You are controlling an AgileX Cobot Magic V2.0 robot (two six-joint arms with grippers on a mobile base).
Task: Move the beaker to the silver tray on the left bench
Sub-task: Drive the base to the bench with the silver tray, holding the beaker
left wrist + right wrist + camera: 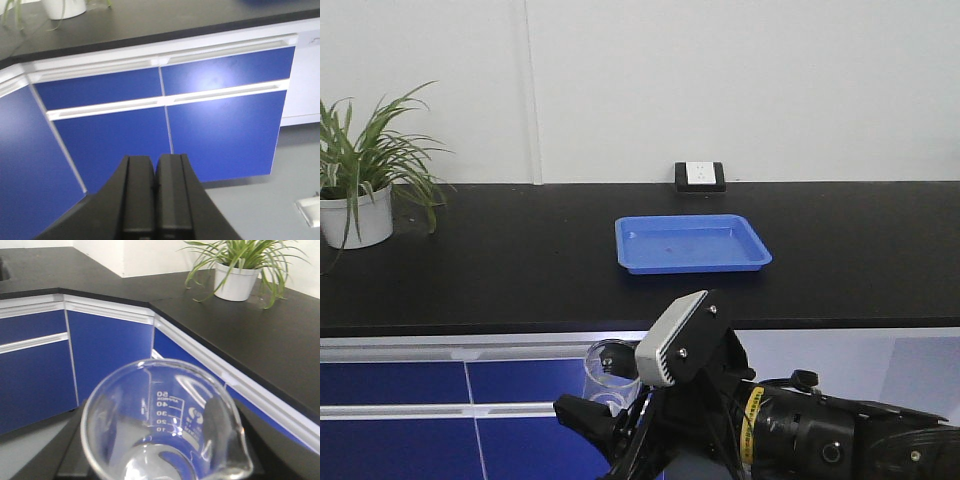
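The beaker (610,372) is a small clear glass cylinder with printed marks. My right gripper (605,408) holds it upright in the air, low in front of the blue cabinets. In the right wrist view the beaker (165,405) fills the lower frame, with its pouring lip at the lower right, and the right gripper (165,445) is shut around it. One dark finger (216,425) shows through the glass. My left gripper (157,162) is shut and empty, facing the cabinet fronts. The silver tray is out of view.
A black worktop (500,270) with blue cabinet fronts (400,420) carries a bright blue tray (692,243), a wall socket (700,177) and a potted plant (358,200). In the right wrist view the worktop turns a corner (150,302), and another black run (40,267) leads off to the left.
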